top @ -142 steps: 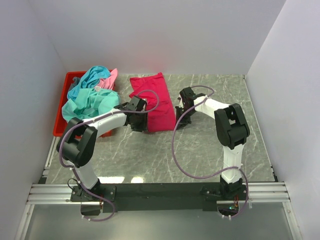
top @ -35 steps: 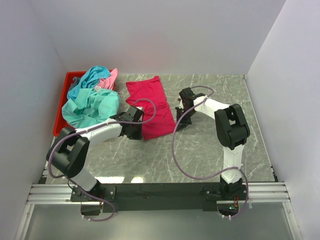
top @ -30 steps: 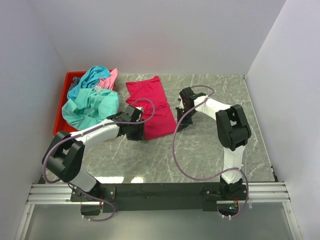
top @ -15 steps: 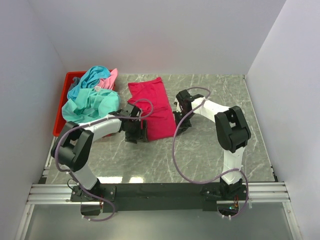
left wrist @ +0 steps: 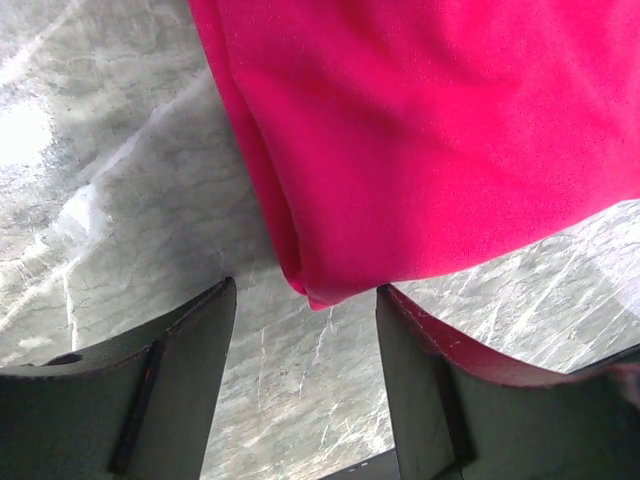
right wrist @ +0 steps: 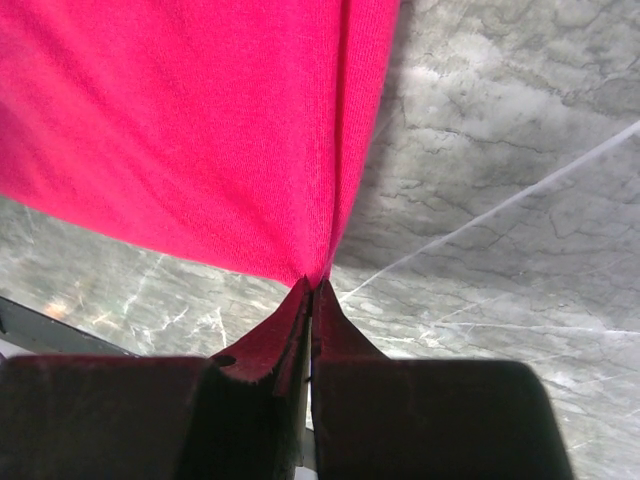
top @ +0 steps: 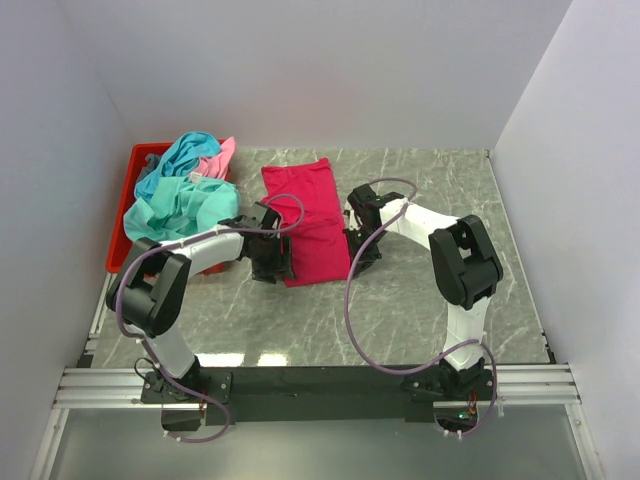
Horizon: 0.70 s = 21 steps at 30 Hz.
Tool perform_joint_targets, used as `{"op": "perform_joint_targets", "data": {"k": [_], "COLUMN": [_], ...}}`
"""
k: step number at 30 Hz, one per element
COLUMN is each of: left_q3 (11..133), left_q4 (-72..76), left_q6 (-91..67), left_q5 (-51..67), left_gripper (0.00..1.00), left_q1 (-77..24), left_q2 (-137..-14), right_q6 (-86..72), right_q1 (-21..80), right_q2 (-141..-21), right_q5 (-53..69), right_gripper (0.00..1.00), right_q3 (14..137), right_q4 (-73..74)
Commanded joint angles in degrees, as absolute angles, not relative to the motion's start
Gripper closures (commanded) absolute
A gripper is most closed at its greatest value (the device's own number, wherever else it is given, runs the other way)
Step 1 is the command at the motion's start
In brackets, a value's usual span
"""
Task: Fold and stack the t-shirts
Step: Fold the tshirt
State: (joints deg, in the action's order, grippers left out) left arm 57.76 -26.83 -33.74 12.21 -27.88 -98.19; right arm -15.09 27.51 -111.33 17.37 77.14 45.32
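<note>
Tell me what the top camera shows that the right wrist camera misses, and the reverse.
Only the top view: the red bin with the teal shirts and pink shirt heaped in it, and the left gripper, open at the magenta shirt's near left corner. Only the right wrist view: the right gripper pinched shut on the shirt's folded edge. Both: the magenta shirt lying on the grey marble table.

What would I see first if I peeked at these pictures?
Probably the bright magenta-red t-shirt, folded into a long strip in the middle of the grey table. The right gripper pinches its near right corner, and the left gripper stands open around the near left corner. At the far left, teal and pink shirts are heaped in a red bin.
</note>
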Motion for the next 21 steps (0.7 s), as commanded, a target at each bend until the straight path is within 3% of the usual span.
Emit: {"op": "perform_joint_targets", "data": {"k": [1, 7, 9, 14, 21], "left_q3": [55.2, 55.6, 56.9, 57.8, 59.8], "left_q4": [-30.2, -30.4, -31.2, -30.8, -30.9], "left_q6": [-33.5, -33.1, -33.0, -33.0, -32.9], "left_q5": [9.3, 9.7, 9.1, 8.8, 8.7], "left_gripper": [0.35, 0.42, 0.46, 0.46, 0.46], "left_q1": [-27.6, -27.8, -27.9, -28.1, -28.2], "left_q2": [-97.7, -99.0, -100.0, -101.1, -102.6], "right_q6": [-14.8, -14.9, -14.9, -14.9, -16.3], "right_q1": [27.7, 27.7, 27.6, 27.3, 25.2], "right_q2": [-108.3, -109.4, -109.6, -109.4, -107.7], "right_q5": [15.9, 15.6, 15.2, 14.8, 15.6], "right_gripper": [0.97, 0.91, 0.84, 0.7, 0.59], "right_q3": [77.5, 79.0, 79.5, 79.9, 80.9], "right_q4": [47.2, 47.5, 47.8, 47.7, 47.1]}}
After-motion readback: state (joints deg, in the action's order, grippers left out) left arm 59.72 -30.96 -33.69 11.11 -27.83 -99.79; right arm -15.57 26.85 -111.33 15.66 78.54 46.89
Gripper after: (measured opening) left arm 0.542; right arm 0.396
